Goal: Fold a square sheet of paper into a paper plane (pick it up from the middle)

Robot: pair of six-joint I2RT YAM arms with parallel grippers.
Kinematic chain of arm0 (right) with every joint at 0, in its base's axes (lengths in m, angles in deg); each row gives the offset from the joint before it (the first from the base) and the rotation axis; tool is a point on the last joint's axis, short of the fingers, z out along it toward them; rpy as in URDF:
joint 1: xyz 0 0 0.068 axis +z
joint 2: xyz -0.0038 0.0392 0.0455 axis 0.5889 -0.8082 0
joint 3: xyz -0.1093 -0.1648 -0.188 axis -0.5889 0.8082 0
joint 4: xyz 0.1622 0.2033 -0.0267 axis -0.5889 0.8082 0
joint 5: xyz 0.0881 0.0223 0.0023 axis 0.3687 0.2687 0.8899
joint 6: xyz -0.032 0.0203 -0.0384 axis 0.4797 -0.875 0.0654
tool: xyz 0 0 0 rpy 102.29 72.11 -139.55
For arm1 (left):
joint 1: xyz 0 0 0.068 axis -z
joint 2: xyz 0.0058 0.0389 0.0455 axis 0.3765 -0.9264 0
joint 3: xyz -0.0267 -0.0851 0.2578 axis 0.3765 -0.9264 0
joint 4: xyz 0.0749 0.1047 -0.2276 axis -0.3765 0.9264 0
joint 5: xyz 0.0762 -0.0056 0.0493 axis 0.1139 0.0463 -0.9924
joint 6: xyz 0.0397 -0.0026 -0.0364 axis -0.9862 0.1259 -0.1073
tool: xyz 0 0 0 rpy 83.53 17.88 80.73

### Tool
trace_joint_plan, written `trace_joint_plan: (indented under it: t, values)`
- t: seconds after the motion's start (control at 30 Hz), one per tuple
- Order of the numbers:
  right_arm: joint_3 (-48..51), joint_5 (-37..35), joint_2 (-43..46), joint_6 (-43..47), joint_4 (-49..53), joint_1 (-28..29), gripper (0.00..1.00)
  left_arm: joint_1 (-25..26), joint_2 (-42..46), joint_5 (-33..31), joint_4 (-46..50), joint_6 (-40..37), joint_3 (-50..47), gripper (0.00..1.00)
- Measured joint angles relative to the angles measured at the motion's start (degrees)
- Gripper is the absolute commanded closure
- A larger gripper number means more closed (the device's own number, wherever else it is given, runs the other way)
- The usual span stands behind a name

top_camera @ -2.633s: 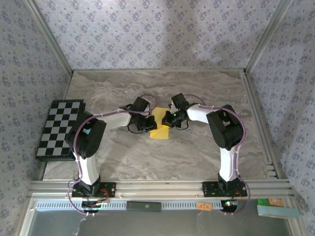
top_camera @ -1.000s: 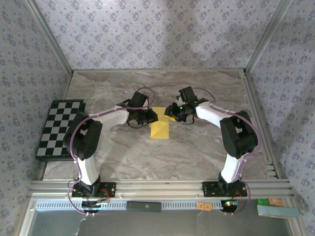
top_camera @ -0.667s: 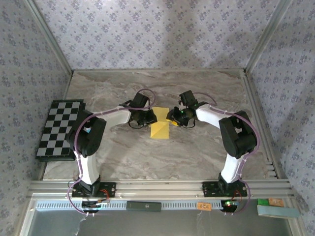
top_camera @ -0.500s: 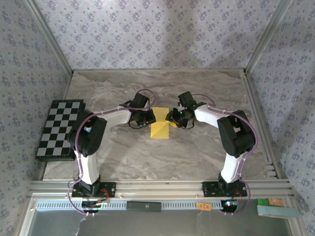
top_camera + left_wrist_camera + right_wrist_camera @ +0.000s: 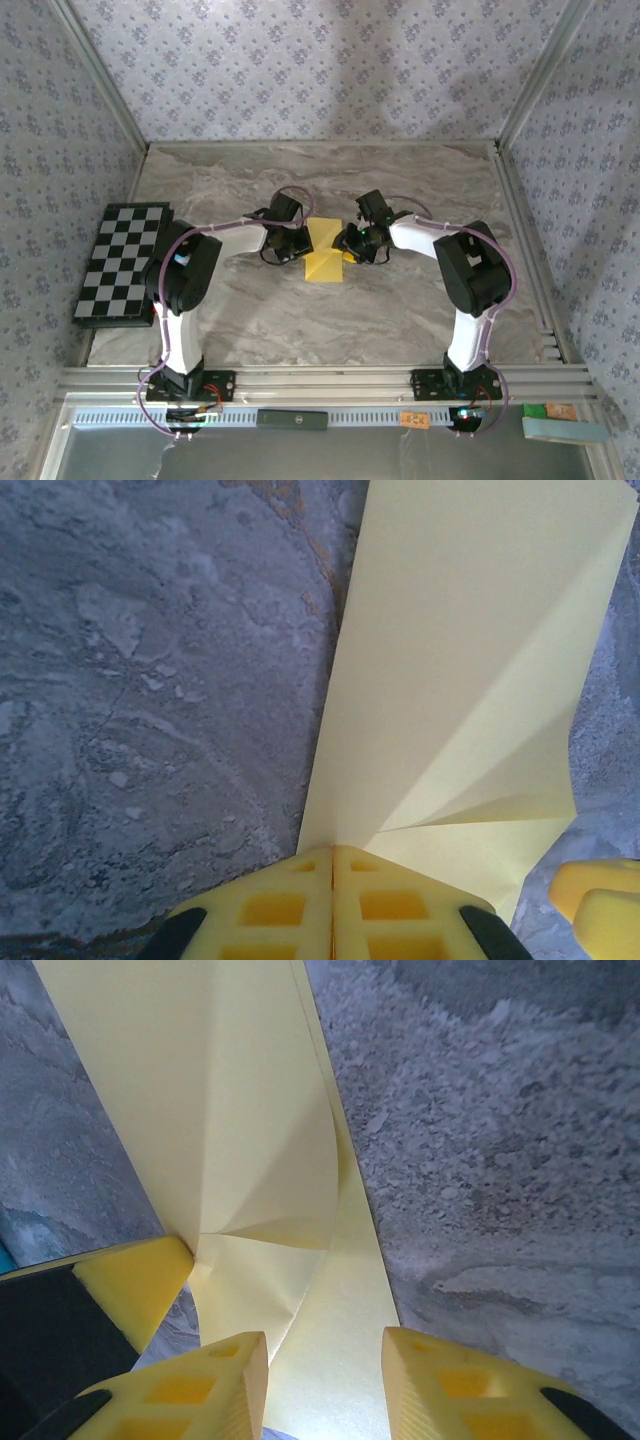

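Overhead, a folded sheet of yellow paper (image 5: 323, 262) lies flat near the middle of a grey marbled table (image 5: 400, 310). Two robot arms reach in from the near edge and meet at it. The left gripper (image 5: 304, 247) sits at the paper's left edge and the right gripper (image 5: 346, 245) at its right edge. A black-and-white checkered board (image 5: 125, 260) lies well apart, at the table's left side.

From the left wrist, the left gripper (image 5: 333, 865) has its two yellow fingers pressed together with no gap. Their tips touch the middle of the paper's left edge, where several creases run together. Whether any paper is nipped between them cannot be told. A yellow finger (image 5: 600, 905) of the other gripper shows at the lower right corner.

From the right wrist, the right gripper (image 5: 325, 1345) has its fingers spread apart, one on either side of a strip of the paper (image 5: 200, 1110). A folded flap curls up slightly from the sheet. The left gripper's yellow fingertip (image 5: 135, 1280) touches the paper where the creases meet.
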State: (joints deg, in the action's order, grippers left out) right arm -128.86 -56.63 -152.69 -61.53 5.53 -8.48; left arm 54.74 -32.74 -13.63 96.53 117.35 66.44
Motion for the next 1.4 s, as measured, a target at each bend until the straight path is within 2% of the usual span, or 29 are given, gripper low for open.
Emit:
trace_joint_plan:
  t: [0.57,1.4]
  values:
    - [-1.4,1.6,-3.5,-1.3,-2.6,1.2,0.76,0.0,0.0,0.0,-0.8,0.4,-0.3,0.93]
    - [-0.2,3.5,-3.8,-4.1,-10.3,1.3,0.87,-0.1,0.0,0.1,-0.9,0.8,-0.4,0.90]
